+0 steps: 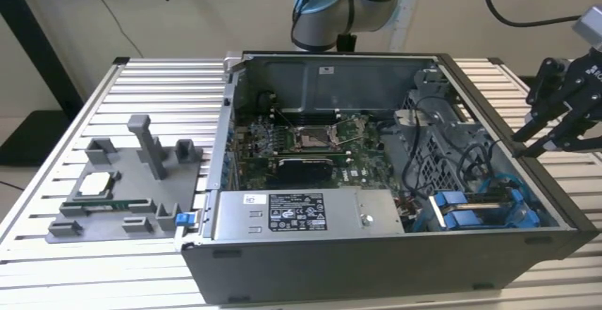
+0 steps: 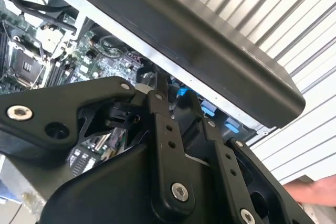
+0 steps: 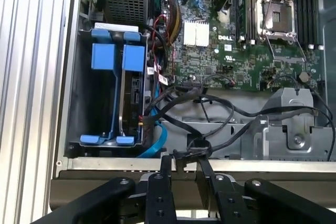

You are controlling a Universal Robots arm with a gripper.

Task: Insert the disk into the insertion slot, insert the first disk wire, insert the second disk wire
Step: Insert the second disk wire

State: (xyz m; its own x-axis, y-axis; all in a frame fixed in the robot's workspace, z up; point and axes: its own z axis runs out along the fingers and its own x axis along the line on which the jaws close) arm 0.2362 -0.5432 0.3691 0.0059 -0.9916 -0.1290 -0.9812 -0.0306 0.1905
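Note:
The disk [image 3: 132, 93] sits edge-up in its blue carrier [image 3: 118, 56] inside the drive bay [image 1: 470, 211] of the open computer case. Beside it lie a loose blue wire [image 3: 157, 142] and a bundle of black wires [image 3: 181, 98]. In the exterior view my gripper [image 1: 534, 150] hovers over the case's right wall [image 1: 555, 204]. In the first wrist view the gripper [image 3: 184, 162] is open above that wall, with nothing between its fingers and the black wire knot [image 3: 193, 146] just beyond the tips. The second wrist view shows the gripper [image 2: 173, 90] over the case edge.
A grey fixture tray [image 1: 123, 183] with small parts stands on the slatted table at the exterior view's left. The motherboard [image 1: 301, 141] and power supply [image 1: 301, 215] take up the rest of the case. A person's hand [image 2: 315, 192] shows at the table's side.

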